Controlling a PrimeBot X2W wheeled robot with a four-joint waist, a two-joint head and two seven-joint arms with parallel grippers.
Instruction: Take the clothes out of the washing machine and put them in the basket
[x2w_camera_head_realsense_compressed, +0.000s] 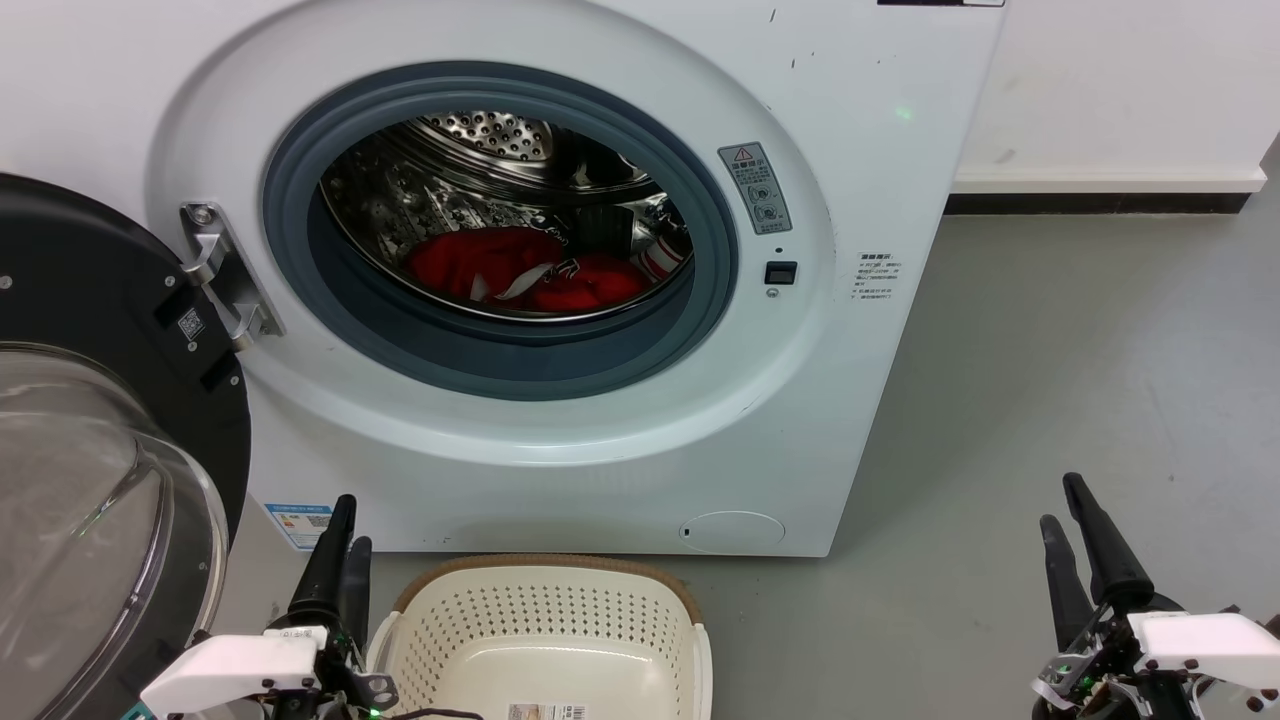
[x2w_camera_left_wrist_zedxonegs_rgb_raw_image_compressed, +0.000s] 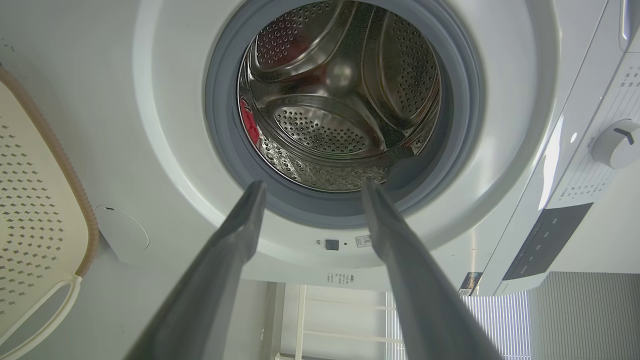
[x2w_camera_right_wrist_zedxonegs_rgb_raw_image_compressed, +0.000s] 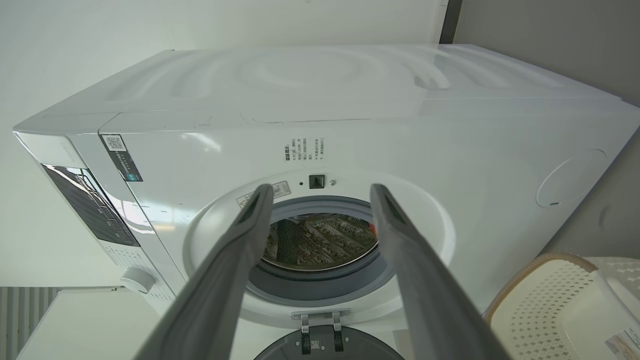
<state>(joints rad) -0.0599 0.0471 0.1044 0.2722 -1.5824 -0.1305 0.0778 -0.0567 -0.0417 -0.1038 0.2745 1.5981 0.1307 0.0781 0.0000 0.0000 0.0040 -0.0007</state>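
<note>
The white washing machine (x2w_camera_head_realsense_compressed: 560, 420) stands open before me, its round glass door (x2w_camera_head_realsense_compressed: 90, 470) swung out to the left. Red clothes (x2w_camera_head_realsense_compressed: 530, 270) with white trim lie at the bottom of the steel drum (x2w_camera_left_wrist_zedxonegs_rgb_raw_image_compressed: 340, 100). On the floor in front sits the cream basket (x2w_camera_head_realsense_compressed: 550, 640), with a barcode sticker on its bottom and no garment in it. My left gripper (x2w_camera_head_realsense_compressed: 345, 525) is open at the basket's left side. My right gripper (x2w_camera_head_realsense_compressed: 1062, 505) is open low at the right, over bare floor. Both point at the machine (x2w_camera_right_wrist_zedxonegs_rgb_raw_image_compressed: 350, 150), with nothing between the fingers (x2w_camera_left_wrist_zedxonegs_rgb_raw_image_compressed: 240, 225).
Grey floor (x2w_camera_head_realsense_compressed: 1080, 380) stretches to the right of the machine, up to a white wall with a dark baseboard (x2w_camera_head_realsense_compressed: 1100, 203). The open door takes up the left side. The basket (x2w_camera_right_wrist_zedxonegs_rgb_raw_image_compressed: 550, 295) stands close against the machine's base.
</note>
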